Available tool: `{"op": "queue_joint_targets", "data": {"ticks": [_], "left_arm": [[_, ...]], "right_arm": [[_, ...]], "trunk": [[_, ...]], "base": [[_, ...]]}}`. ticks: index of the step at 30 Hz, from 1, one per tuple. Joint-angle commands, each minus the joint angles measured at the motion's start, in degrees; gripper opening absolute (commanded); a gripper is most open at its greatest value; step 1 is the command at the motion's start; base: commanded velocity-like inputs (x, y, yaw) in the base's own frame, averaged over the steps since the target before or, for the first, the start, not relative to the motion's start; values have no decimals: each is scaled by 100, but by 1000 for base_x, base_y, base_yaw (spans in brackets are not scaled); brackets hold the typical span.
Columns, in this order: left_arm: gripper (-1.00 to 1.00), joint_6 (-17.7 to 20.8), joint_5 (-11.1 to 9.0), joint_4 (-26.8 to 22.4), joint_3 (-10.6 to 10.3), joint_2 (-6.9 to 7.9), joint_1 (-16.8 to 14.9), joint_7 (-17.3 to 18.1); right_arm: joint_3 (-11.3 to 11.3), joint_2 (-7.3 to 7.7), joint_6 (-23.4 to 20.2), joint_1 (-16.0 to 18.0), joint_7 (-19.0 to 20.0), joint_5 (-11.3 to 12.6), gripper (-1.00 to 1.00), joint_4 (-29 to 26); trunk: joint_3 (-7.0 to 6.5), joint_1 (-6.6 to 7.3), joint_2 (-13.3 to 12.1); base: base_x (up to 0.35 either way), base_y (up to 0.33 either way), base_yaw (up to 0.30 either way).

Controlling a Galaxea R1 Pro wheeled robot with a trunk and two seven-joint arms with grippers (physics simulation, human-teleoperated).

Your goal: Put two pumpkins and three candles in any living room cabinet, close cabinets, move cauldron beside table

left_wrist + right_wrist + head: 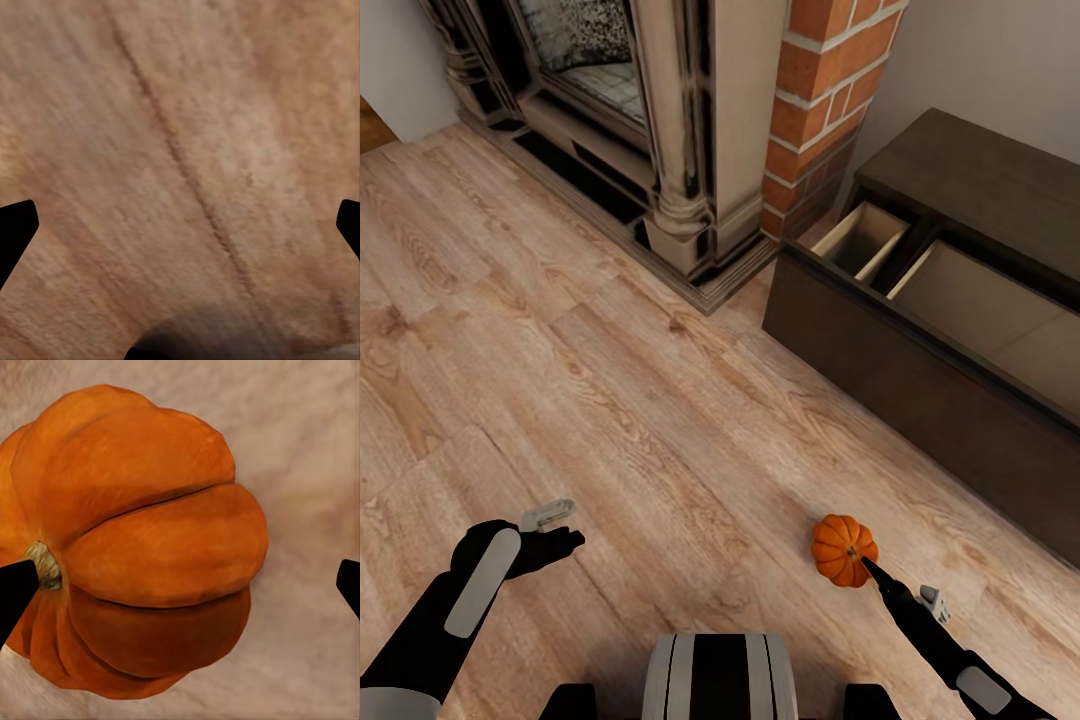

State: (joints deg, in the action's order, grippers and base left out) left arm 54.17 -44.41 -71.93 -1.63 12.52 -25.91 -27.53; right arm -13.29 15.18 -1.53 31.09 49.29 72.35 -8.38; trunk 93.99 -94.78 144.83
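A small orange pumpkin (pixel 844 549) is being approached on the wooden floor (pixel 610 400) by the right hand (pixel 868 568), whose fingers are being held wide in the right wrist view, one fingertip (pixel 16 594) level with the stem and the other well out past the far side of the fruit. Nothing is yet being gripped. The left hand (pixel 555 540) is being held low over bare boards, its fingers also spread wide and empty. The cabinet (pixel 920 340) is standing beside the brick fireplace (pixel 820 110), a short way beyond the pumpkin, with its drawers (pixel 970 300) pulled out and their pale interiors exposed. The pumpkin is being framed off-centre between the fingers, so a closing grip is judged likely to catch it on a rib or by the stem; the round body could then be squeezed out sideways and sent rolling across the floor. A drop short of the open drawer is also being risked if the grip is shallow.
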Motion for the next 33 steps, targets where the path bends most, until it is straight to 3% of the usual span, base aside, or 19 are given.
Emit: {"op": "queue_joint_targets", "data": {"ticks": [1,5,33], "left_arm": [[100,6,-59,-5,-13,5,-2,-60],[100,6,-59,-5,-13,5,-2,-60],[100,6,-59,1,-18,5,-2,-60]], "right_arm": [[-42,3,-7,2,16,59,100,3],[-42,3,96,2,4,56,100,4],[-43,3,144,2,-17,51,100,3]], "trunk": [[3,1,1],[92,-9,7],[92,-9,7]], "base": [[0,0,0],[0,0,0],[20,14,0]]}}
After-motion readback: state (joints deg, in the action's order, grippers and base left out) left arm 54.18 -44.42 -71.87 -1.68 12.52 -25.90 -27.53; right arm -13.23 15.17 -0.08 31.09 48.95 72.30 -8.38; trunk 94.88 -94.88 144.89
